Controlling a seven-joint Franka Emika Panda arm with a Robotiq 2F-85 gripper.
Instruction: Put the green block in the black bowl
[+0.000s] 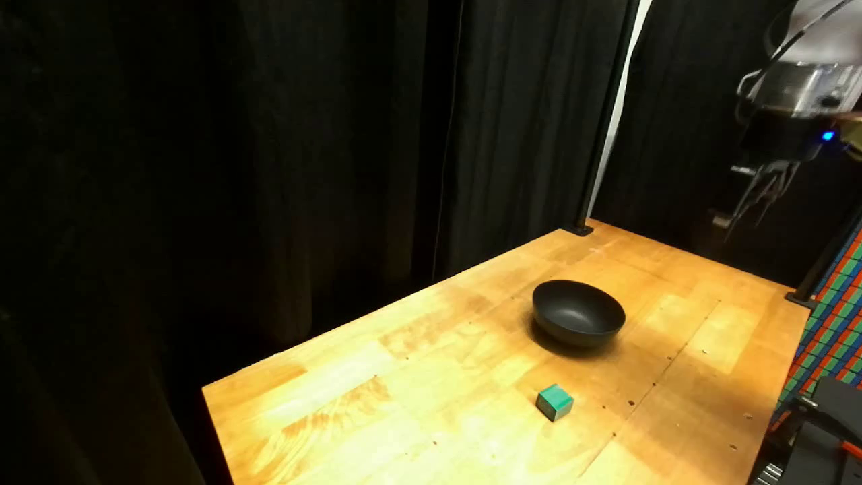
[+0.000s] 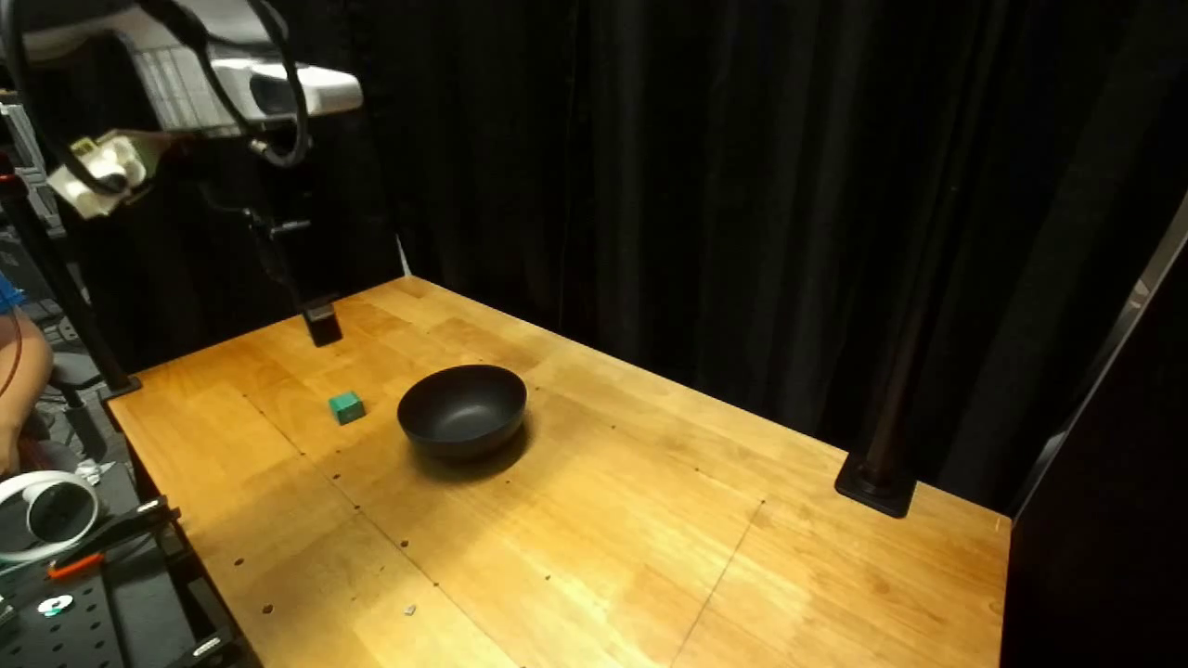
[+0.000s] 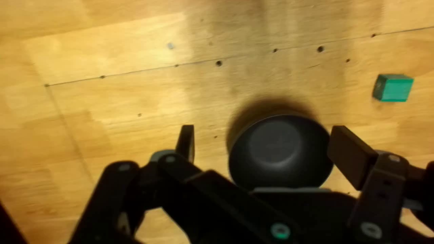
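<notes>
The green block (image 1: 555, 402) is a small teal cube lying on the wooden table, apart from the bowl. It also shows in an exterior view (image 2: 347, 407) and at the right of the wrist view (image 3: 395, 88). The black bowl (image 1: 578, 315) stands upright on the table, and its inside looks empty. It also shows in an exterior view (image 2: 462, 413) and between my fingers in the wrist view (image 3: 276, 145). My gripper (image 3: 266, 144) is open with nothing between its fingertips. It is held well above the table, away from the block, and shows blurred in an exterior view (image 1: 742, 219).
The wooden table (image 2: 594, 520) has small holes and a seam. Black posts stand at its edges, with a base plate (image 2: 875, 484) in an exterior view. Dark curtains (image 1: 337, 135) hang behind it. A side surface with tools (image 2: 111, 575) adjoins the table.
</notes>
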